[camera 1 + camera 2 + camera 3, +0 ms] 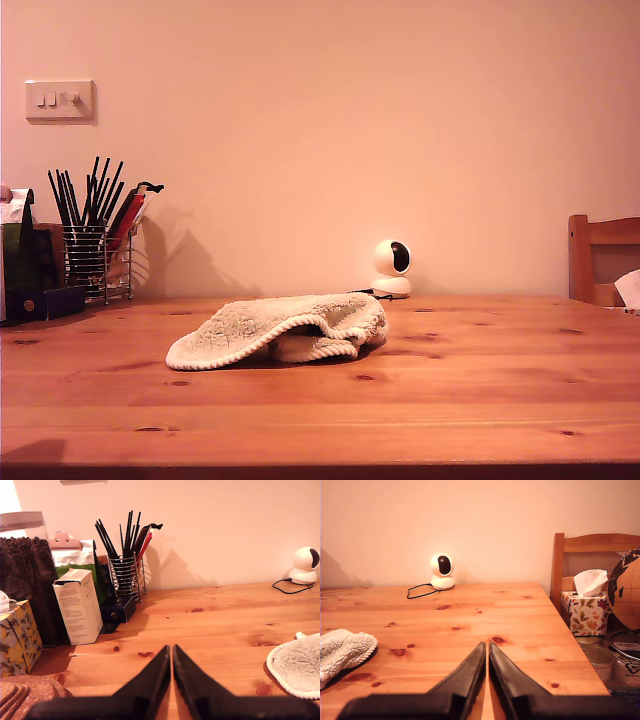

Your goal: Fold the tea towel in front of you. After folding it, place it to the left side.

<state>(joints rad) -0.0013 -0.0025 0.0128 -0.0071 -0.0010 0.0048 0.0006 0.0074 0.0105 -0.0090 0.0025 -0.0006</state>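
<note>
My first end effector [172,652] sat clenched with nothing between its jaws, low over the wooden table [220,615], and the tea towel [296,669] lay ahead of it and off to one side, well clear of the tips. Its wrist view showed a wire utensil holder [126,576], a white carton [78,605] and a patterned tissue box [17,637]. My second end effector [487,649] was clenched on nothing too, the towel near it on the opposite side; its view showed a chair [592,560] and a globe [626,587]. The exterior view showed neither arm, but revealed the towel as a loosely folded heap before a small white camera [391,267].
</note>
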